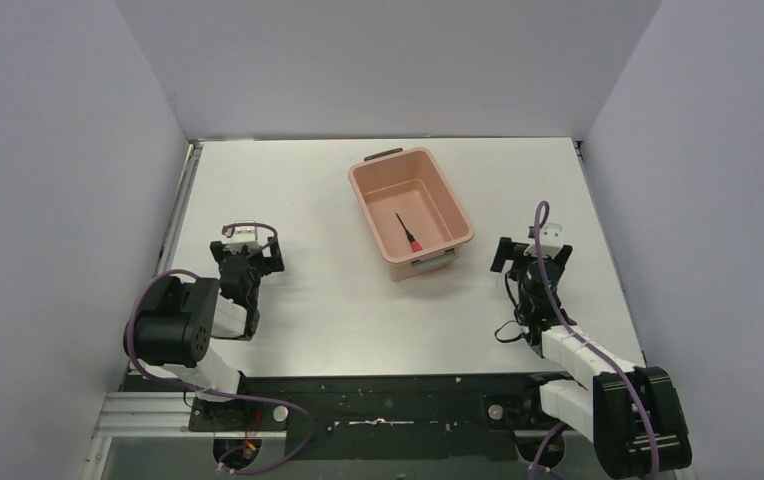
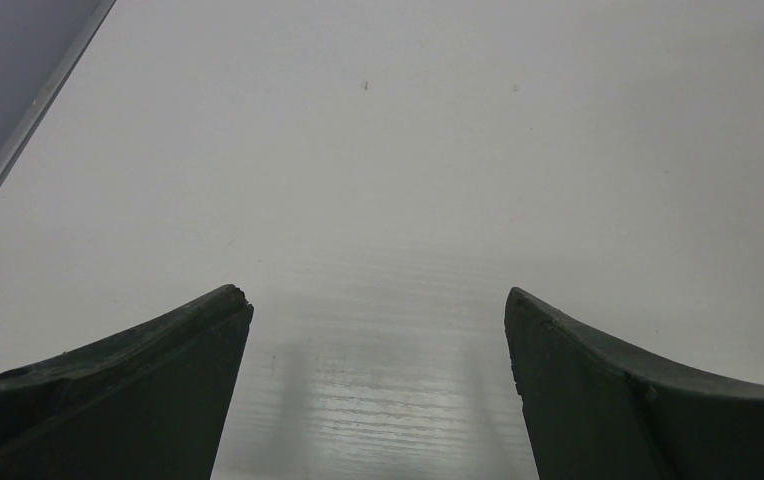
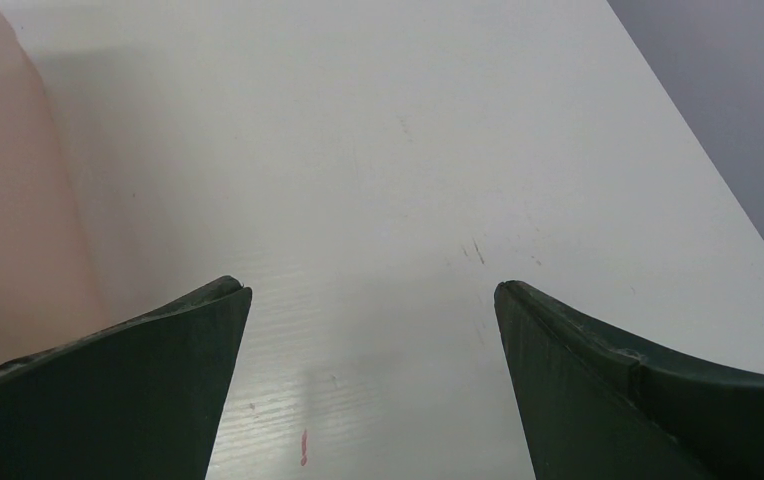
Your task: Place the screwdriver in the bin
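The salmon-pink bin (image 1: pixel 455 206) stands at the middle of the white table, with grey clips at its short ends. The screwdriver (image 1: pixel 407 232), red handle and dark slim shaft, lies on the bin's floor. My left gripper (image 1: pixel 245 262) is open and empty, low over the table well left of the bin; its wrist view shows only bare table between the fingers (image 2: pixel 138 380). My right gripper (image 1: pixel 530 256) is open and empty, just right of the bin's near end. The bin's wall (image 3: pixel 8 220) fills the left edge of the right wrist view.
Grey walls enclose the table on the left, back and right. A metal rail (image 1: pixel 180 215) runs along the table's left edge. A small red mark (image 3: pixel 304 447) is on the table surface between the right fingers. The table's right edge (image 3: pixel 718 170) shows in the right wrist view.
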You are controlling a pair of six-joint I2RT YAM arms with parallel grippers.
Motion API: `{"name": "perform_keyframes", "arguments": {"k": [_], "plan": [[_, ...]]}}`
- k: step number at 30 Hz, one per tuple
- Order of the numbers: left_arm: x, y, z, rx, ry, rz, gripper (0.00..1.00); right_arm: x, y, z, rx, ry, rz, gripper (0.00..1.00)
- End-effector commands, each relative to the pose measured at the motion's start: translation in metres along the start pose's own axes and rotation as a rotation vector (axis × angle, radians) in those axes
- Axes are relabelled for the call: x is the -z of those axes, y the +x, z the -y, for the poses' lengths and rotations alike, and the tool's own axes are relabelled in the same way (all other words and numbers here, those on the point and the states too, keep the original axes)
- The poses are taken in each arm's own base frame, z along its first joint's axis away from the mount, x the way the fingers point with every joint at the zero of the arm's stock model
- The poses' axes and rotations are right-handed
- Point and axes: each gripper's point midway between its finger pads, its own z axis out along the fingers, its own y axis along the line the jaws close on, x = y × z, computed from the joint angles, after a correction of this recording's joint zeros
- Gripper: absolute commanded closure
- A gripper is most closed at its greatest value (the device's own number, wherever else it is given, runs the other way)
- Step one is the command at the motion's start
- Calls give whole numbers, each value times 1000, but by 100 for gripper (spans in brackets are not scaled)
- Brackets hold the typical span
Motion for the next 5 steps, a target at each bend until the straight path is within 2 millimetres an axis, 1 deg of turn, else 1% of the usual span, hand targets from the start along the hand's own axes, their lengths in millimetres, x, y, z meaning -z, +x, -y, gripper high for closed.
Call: {"name": "perform_keyframes", "arguments": {"k": [1, 5], "plan": [[-4, -12, 1, 1, 6, 39, 3, -3, -35, -5, -66, -22, 130, 0], [-3, -13, 0, 2, 6, 44, 3, -4, -41, -4, -69, -12, 136, 0]]}}
